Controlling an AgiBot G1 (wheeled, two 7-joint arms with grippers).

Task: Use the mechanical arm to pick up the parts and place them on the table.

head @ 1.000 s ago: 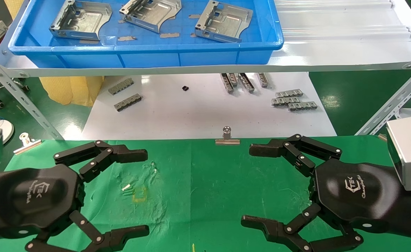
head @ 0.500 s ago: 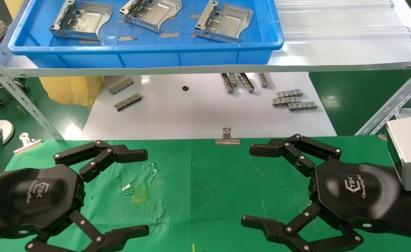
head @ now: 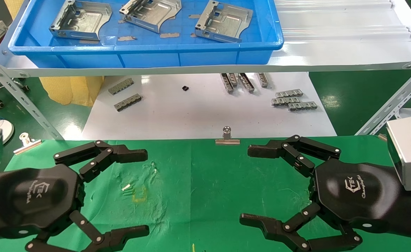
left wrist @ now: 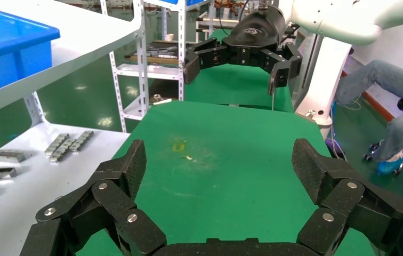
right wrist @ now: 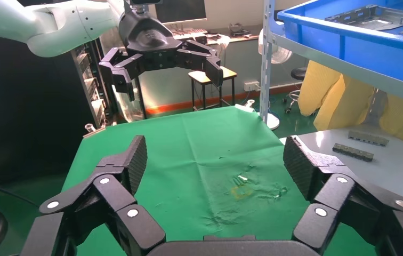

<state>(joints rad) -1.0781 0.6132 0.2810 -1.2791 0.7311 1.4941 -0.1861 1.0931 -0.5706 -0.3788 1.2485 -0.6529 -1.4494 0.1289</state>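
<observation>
The table (head: pixel 205 182) wears wrinkled green cloth with a small yellow stain near the left gripper (head: pixel 135 190). Both grippers are black, the right gripper (head: pixel 258 185) with a white logo on its palm and a silver-grey wrist block. Silver-grey parts (head: pixel 81 19) lie in a blue tray (head: pixel 149 52). Grey strips (head: pixel 293 99) rest on a white sheet (head: pixel 191 115).

**Factory workshop floor**

Looking like an industrial assembly bay: slotted-angle steel racks (left wrist: pixel 142 58) standing on glossy green floor (left wrist: pixel 93 101), blue tray (head: pixel 145 52) holding stamped brackets (head: pixel 81 19), cloth-covered table (head: pixel 205 182) clipped down, slotted strips (head: pixel 293 99) lying on a white sheet (head: pixel 198 112).
</observation>
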